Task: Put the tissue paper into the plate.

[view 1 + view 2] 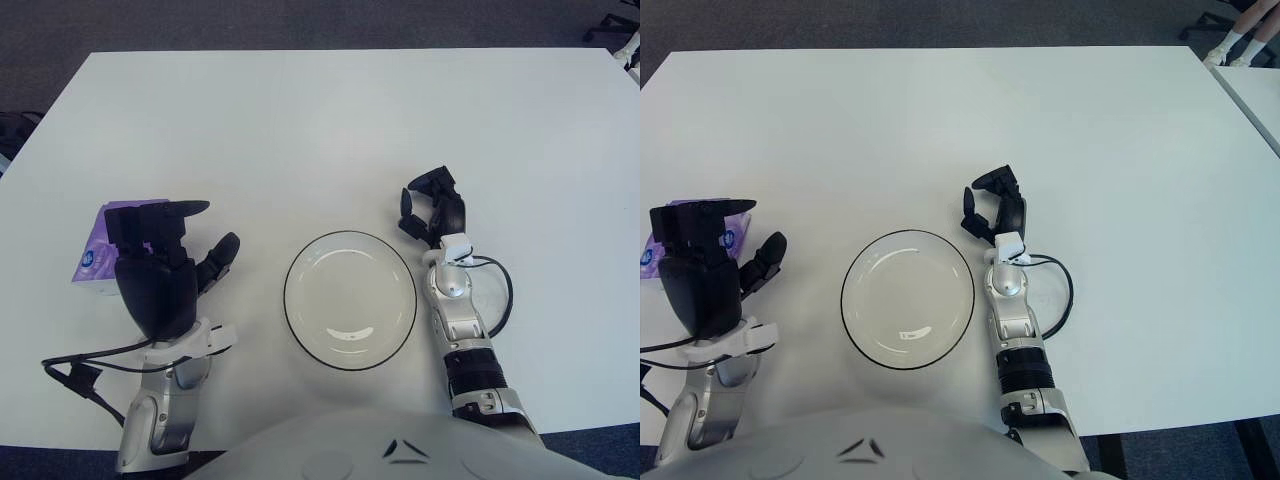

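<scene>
Purple tissue pack (100,250) lying flat on the white table (320,120), far left, near the front edge, well apart from the plate (350,299). Pack partly covered by the left hand (160,265), which shows over its right half. Left hand's fingers (150,222) extended over the pack's top, thumb (220,258) splayed out to the right toward the plate; spread apart, clamped on nothing. Contact between fingers and pack impossible to tell. Grey forearm running down from the hand to the front edge, with a black cable (85,365) looping off to the left.

Plate empty, white with a thin dark rim, sitting at front centre, between the two hands. No tissue in it.

Right hand (432,212) just beside the plate's upper right rim, palm turned inward on the table, forearm (460,330) stretched straight back along the plate's right side. Fingers curled loosely inward, gripping nothing. Thin black cable (502,295) arcing out from the wrist to the right.

Dark carpet (300,22) beyond the far table edge. Top of the robot's pale body (380,450) filling the bottom centre of both views.
</scene>
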Tool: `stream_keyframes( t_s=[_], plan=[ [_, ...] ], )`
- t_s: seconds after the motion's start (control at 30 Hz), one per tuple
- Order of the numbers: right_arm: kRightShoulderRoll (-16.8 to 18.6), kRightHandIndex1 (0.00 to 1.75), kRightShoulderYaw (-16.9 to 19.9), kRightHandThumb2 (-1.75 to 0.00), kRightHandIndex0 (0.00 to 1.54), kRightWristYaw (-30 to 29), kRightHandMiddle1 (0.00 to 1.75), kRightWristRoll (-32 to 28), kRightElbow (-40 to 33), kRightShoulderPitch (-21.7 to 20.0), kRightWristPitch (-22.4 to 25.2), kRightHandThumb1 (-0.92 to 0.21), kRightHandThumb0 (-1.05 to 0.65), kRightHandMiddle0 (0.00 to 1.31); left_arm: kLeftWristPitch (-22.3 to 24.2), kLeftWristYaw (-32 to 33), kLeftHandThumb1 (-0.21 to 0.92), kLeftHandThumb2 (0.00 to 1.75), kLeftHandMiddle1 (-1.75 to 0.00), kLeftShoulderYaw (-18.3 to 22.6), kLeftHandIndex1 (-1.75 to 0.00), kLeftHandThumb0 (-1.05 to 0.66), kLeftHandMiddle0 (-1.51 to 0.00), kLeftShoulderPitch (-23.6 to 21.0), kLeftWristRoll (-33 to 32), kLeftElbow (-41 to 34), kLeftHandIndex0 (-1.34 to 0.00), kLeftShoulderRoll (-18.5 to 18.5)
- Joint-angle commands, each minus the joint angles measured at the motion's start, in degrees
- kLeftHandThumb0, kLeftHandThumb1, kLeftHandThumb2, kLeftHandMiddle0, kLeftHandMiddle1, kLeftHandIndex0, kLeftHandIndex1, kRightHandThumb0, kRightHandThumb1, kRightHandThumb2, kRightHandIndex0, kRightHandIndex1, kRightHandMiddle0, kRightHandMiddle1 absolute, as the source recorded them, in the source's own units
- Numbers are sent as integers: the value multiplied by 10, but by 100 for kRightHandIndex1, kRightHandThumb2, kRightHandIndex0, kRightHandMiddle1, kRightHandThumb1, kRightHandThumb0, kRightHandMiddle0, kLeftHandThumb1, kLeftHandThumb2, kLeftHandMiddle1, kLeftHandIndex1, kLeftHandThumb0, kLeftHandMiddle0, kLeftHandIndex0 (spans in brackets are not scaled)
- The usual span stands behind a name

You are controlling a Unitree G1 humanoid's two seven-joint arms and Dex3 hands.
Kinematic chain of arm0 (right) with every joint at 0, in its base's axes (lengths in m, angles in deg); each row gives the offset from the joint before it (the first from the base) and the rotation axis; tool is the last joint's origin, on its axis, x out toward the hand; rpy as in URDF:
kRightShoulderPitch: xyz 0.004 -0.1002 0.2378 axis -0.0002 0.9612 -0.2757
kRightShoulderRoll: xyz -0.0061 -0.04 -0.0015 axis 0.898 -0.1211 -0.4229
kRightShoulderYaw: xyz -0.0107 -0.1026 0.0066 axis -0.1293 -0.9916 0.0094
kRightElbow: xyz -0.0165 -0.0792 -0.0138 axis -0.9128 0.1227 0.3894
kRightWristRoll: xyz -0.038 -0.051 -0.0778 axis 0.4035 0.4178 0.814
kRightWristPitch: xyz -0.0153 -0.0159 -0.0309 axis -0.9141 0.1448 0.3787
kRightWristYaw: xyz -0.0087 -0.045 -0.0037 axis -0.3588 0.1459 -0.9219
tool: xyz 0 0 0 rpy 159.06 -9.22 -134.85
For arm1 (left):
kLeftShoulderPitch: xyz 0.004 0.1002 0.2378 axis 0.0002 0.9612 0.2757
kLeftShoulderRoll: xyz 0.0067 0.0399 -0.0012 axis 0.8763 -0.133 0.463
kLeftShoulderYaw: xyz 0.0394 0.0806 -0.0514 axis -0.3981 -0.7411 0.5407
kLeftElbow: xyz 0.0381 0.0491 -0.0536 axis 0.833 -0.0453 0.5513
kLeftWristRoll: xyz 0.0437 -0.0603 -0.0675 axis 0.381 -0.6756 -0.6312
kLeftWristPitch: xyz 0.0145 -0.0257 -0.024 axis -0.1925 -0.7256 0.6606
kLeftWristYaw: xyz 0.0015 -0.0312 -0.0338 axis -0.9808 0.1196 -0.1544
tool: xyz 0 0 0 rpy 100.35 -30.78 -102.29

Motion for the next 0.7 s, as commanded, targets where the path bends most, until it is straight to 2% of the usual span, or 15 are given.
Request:
stream_keyframes(
  t_s=[0.0,0.1,0.13,0.17,0.2,0.23,0.27,0.37,0.47,0.67],
  plan=[
    [10,139,-4,-95,61,10,175,-5,80,70,103,-61,-39,38,2,12,92,71,-168,5,-175,-96,-5,8,5,-1,-4,4],
    [10,139,-4,-95,61,10,175,-5,79,71,103,-61,-39,38,2,12,92,71,-168,5,-175,-96,-5,9,5,-1,-4,4],
    [8,139,-1,-95,61,10,175,-7,79,68,107,-61,-39,38,30,-116,92,71,-168,129,-175,-96,-5,84,5,-76,-4,74],
    [6,139,1,-93,61,12,175,-8,79,66,108,-63,-39,37,65,-235,90,69,-134,214,-140,-97,-4,121,10,-136,-3,132],
    [4,140,3,-90,62,14,175,-10,79,66,107,-65,-39,36,100,-340,89,62,-86,264,-89,-100,-2,122,17,-175,-2,179],
    [2,140,4,-88,62,16,175,-12,79,65,106,-66,-39,35,122,-403,86,56,-55,287,-57,-102,-1,114,22,-195,-1,206],
    [1,140,4,-87,62,17,175,-12,79,66,104,-67,-38,34,131,-427,85,53,-35,283,-37,-103,-1,97,22,-195,-1,215],
    [-1,140,5,-86,62,18,175,-12,76,67,104,-68,-38,34,134,-457,82,48,-11,288,-12,-104,0,96,11,-195,0,230],
    [-2,141,5,-86,63,18,175,-11,74,68,106,-68,-38,34,132,-472,80,46,-4,290,-4,-105,0,101,4,-191,0,242],
    [-4,140,5,-88,63,16,175,-9,72,69,110,-66,-39,35,109,-491,80,44,0,303,0,-105,0,123,-4,-170,0,265]
  ],
)
